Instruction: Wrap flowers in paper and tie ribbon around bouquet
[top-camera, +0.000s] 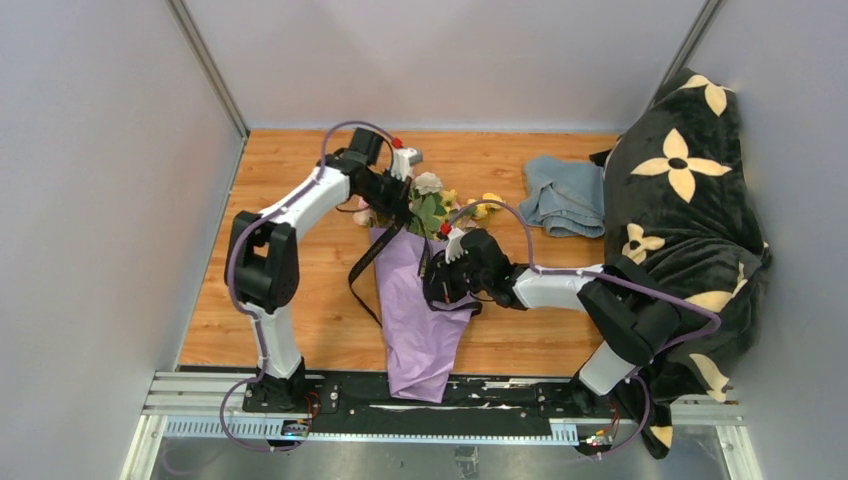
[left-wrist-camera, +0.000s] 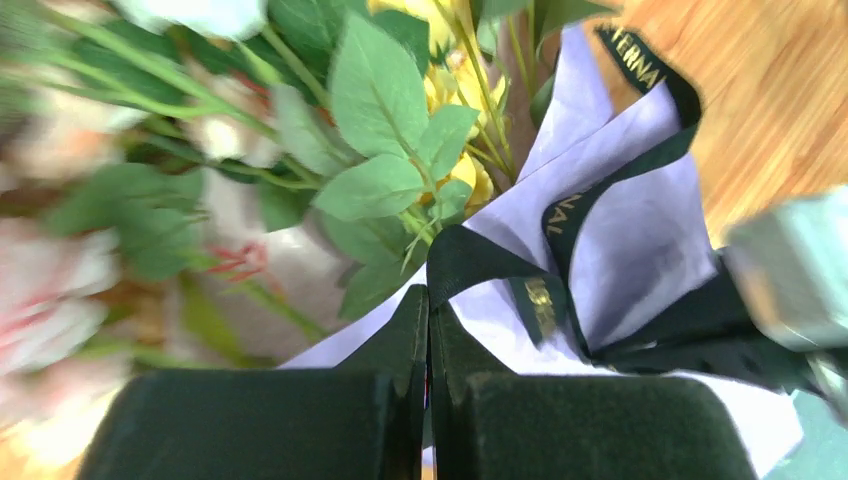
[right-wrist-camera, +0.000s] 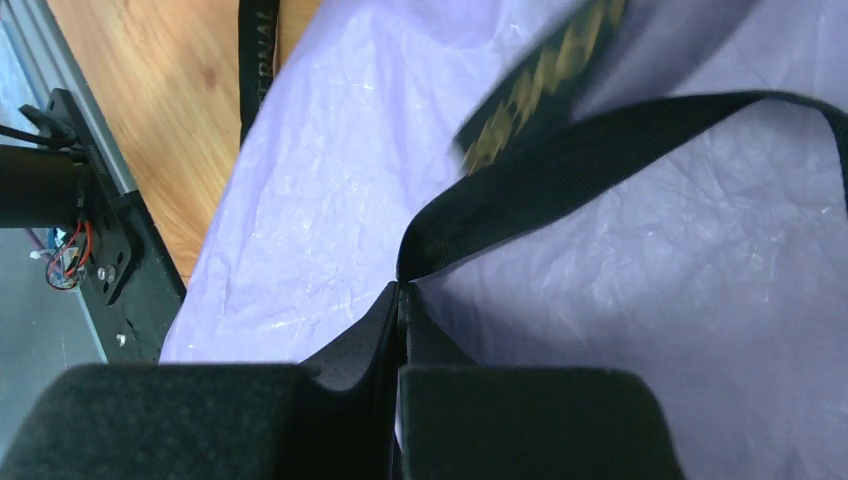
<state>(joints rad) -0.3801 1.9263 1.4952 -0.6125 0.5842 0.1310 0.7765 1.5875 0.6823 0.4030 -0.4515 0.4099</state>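
Two arms, both working one bouquet (top-camera: 418, 270) mid-table on a light wooden tabletop (top-camera: 300, 300). Plain grey walls (top-camera: 90, 200) close in three sides. A metal rail (top-camera: 500, 432) and a black base plate (top-camera: 340, 408) run along the near edge. Back right there's a folded grey-blue cloth (top-camera: 565, 195). Just beside it a black plush blanket with cream flower prints (top-camera: 690, 200) is heaped against the right wall and drapes past the near edge.

The bouquet lies flat with the pink, white and yellow flowers (top-camera: 430, 200) toward the far wall. The cone of crinkly lavender paper (top-camera: 415, 330) points at the rail, its tip over the base plate. A narrow black ribbon (top-camera: 362, 265) trails off the cone's left side onto the wood.

Top view puts the left gripper (top-camera: 402, 218) at the cone's mouth and the right gripper (top-camera: 435, 285) on the cone's mid-right. The fingers are too small to read there.

Left wrist view fills that in:
- The left fingers (left-wrist-camera: 300, 420) are pressed together, pinching a ribbon fold at their tips.
- The ribbon carries gold lettering.
- Green leaves (left-wrist-camera: 375, 130) and yellow blooms sit right behind the tips; pink blooms are blurred at left.

Right wrist view:
- The right fingers (right-wrist-camera: 520, 420) are also clamped tight, nipping a ribbon fold against the paper.
- The paper's crinkles are sharp.
- One ribbon strand runs over bare wood at upper left.
- A black mounting plate with red wiring (right-wrist-camera: 90, 260) sits at the edge.

The cloth and blanket appear only in the top view.
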